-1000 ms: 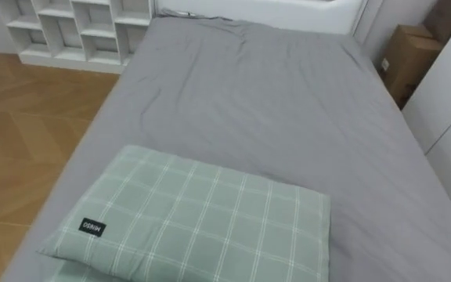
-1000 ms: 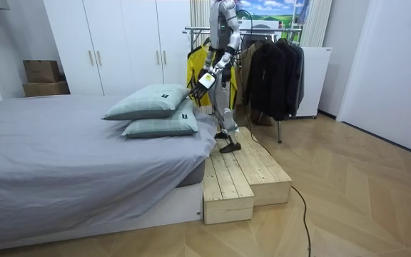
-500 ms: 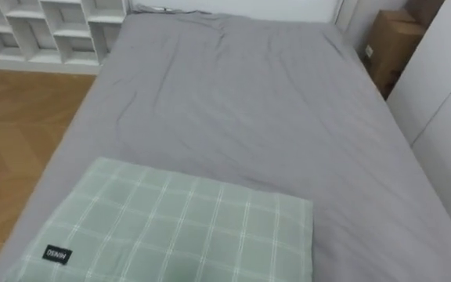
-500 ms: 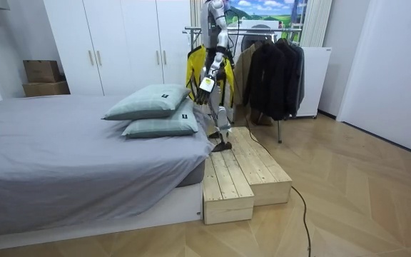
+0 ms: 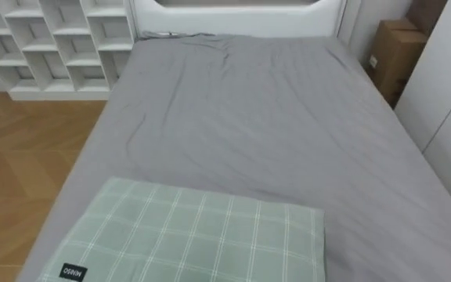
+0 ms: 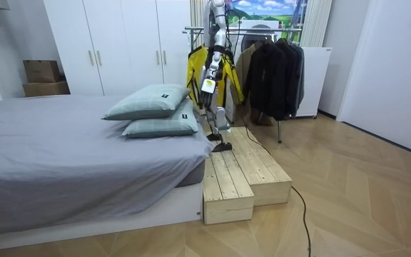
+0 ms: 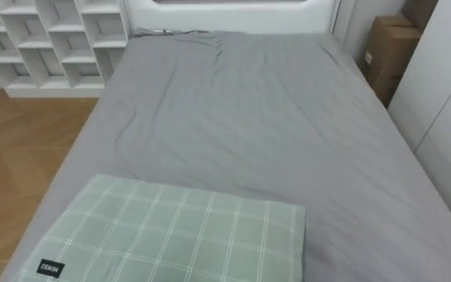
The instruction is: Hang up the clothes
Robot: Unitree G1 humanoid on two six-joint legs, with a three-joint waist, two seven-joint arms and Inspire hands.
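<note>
A: Robot position?

B: Standing on wooden platform (image 6: pixel 245 171) at the pillow end of the bed (image 5: pixel 272 133). Facing along the bed toward its white headboard (image 5: pixel 233 16).

A: Robot hand status?

B: Left robot hand (image 6: pixel 207 86) hanging low beside the body, just off the bed's pillow corner. Too small in the room view to read the fingers, cannot tell whether spread or curled. Nothing held.

A: Clothes?

B: On clothes rack (image 6: pixel 262 28), past the pillow end of the bed, behind the robot. Yellow garment (image 6: pixel 193 71) hung at the rack end nearer the bed. Dark coats (image 6: pixel 273 75) hung further from the bed.

A: Containers and contents?

B: Cubby shelf (image 5: pixel 61 39): white, open-fronted compartments, on the floor off the bed's far left corner. Contents not made out.
Cardboard box (image 5: pixel 394 51): off the bed's far right corner, flaps down, contents hidden. Lower box (image 6: pixel 45 88) directly beneath it, also shut.
Wardrobe (image 6: pixel 120 43): along the bed's right side, all doors shut.

A: On the bed itself?

B: Grey sheet, lightly creased. Checked green pillow (image 5: pixel 202 243) at the near end, stacked on second pillow (image 6: pixel 161 127), edges slightly offset.
</note>
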